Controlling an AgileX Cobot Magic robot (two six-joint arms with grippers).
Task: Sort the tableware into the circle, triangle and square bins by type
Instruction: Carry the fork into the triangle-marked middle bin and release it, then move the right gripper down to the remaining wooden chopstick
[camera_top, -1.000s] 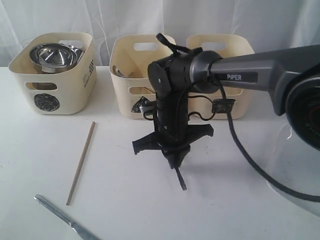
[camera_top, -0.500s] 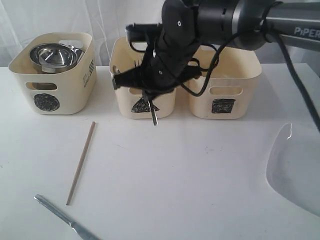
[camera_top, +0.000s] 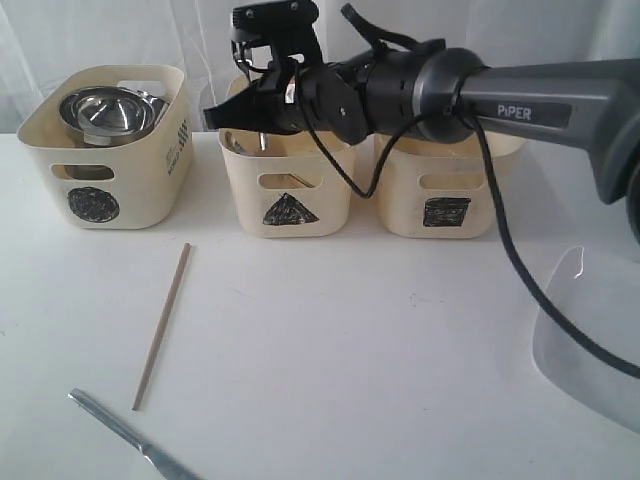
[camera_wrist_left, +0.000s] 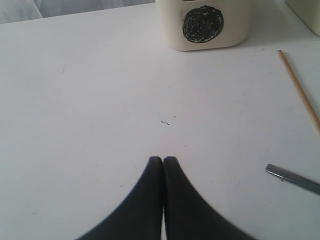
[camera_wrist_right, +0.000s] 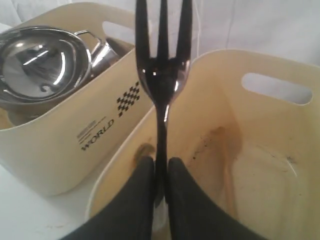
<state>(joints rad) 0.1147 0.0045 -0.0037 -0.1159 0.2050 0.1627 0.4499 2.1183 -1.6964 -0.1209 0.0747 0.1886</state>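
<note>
Currently the fork (camera_wrist_right: 162, 80) is clamped by its handle in the right gripper (camera_wrist_right: 160, 167), over the triangle bin (camera_top: 330, 200). The left gripper (camera_wrist_left: 163, 161) is pressed shut, empty. Drop-off is judged underway; next, the jaws need opening squarely above that bin.

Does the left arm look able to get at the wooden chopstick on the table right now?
Probably yes. The left gripper is shut and empty, and only bare table lies between it and the chopstick. Its jaws would need to open first.
</note>
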